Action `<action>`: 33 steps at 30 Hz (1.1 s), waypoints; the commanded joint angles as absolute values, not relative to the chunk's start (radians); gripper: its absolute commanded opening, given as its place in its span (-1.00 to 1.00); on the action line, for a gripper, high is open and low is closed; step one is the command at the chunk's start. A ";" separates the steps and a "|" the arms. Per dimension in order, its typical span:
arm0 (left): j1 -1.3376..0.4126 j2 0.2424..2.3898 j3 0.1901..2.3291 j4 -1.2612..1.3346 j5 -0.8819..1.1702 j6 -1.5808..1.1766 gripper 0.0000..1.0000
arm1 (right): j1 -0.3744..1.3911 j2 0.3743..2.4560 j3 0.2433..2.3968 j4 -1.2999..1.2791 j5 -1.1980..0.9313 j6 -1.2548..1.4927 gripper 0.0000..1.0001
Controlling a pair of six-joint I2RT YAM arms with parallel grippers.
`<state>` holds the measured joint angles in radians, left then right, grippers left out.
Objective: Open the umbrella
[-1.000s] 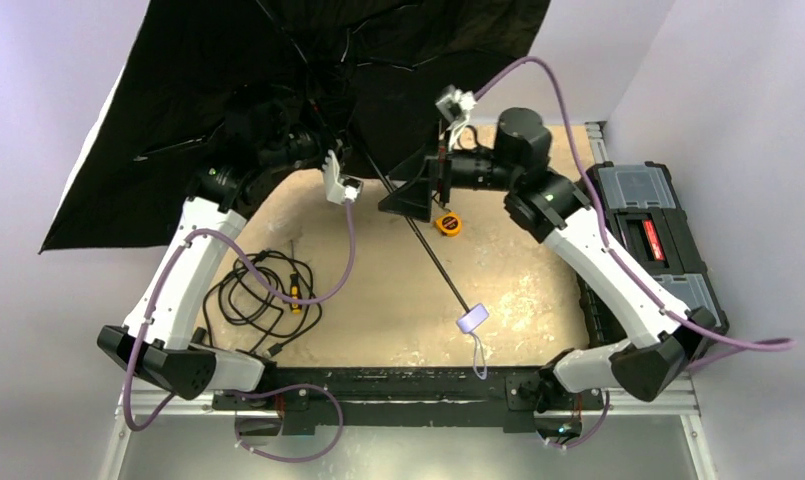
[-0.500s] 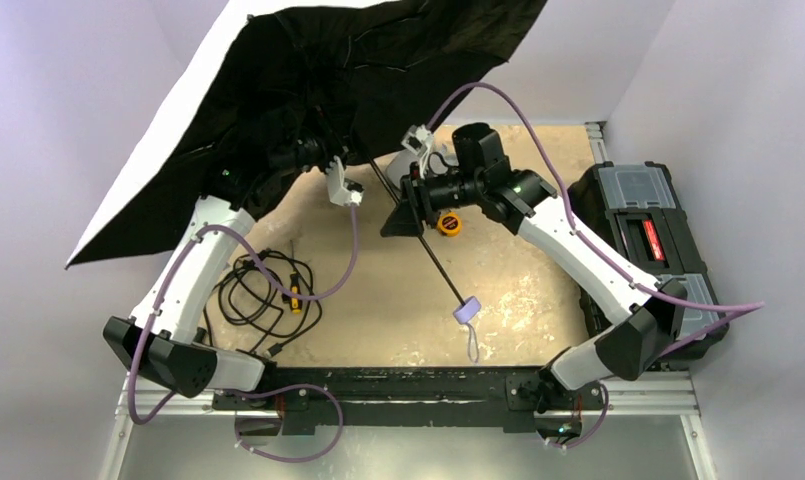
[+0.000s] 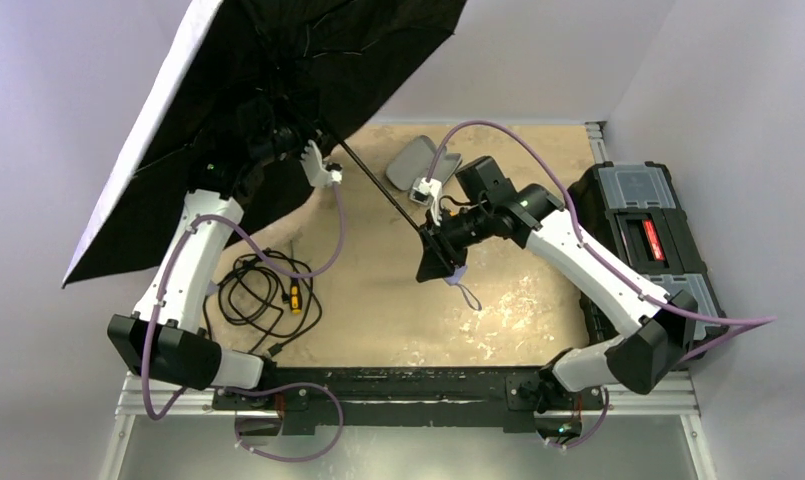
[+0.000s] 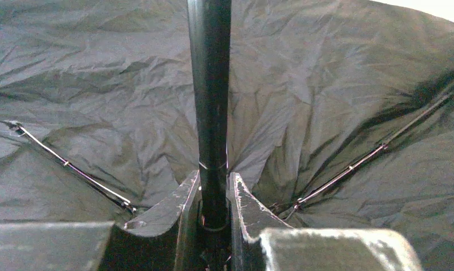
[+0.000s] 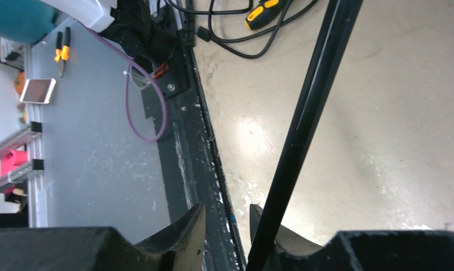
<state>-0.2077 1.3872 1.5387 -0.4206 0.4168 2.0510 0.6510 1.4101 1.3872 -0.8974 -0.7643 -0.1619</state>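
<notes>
The umbrella point(image 3: 278, 70) is spread at the upper left, its canopy black inside with a pale lavender outer edge. Its thin black shaft point(image 3: 383, 190) slants down-right to the small lavender handle point(image 3: 459, 273), from which a strap loop hangs. My left gripper point(image 3: 290, 130) is under the canopy; in the left wrist view it point(image 4: 215, 174) is shut on the shaft point(image 4: 210, 84). My right gripper point(image 3: 430, 268) is at the handle end. Seen from the right wrist, this gripper point(image 5: 227, 206) still shows a gap between its jaws; the shaft point(image 5: 303, 124) lies against one finger point(image 5: 264, 226).
A coiled black cable point(image 3: 263, 290) with a yellow-handled tool point(image 3: 296, 298) lies at the left front. A grey pouch point(image 3: 423, 165) sits at the back. A black toolbox point(image 3: 643, 235) stands at the right edge. The table's dark front rail point(image 5: 196, 147) runs below the right gripper.
The canopy has swung left and tilted up. The right gripper slid down the shaft to the handle and its jaws narrowed. The handle end rose toward the table's middle.
</notes>
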 commanded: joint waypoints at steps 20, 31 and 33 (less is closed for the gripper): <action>-0.054 1.601 1.675 -0.064 0.203 2.243 -0.96 | 0.654 1.318 1.267 -1.093 -0.651 -0.455 -1.00; 0.069 1.793 1.982 -0.022 0.081 2.271 -0.91 | 0.654 1.279 1.221 -1.087 -0.635 -0.466 -1.00; 0.083 1.810 2.027 -0.038 0.076 2.275 -0.91 | 0.654 1.282 1.220 -1.086 -0.634 -0.466 -1.00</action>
<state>-0.1623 1.7531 1.8565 -0.3389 0.5381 2.0518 0.5980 1.3785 1.2869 -0.7399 -0.4648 -0.1856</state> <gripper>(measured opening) 0.183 0.085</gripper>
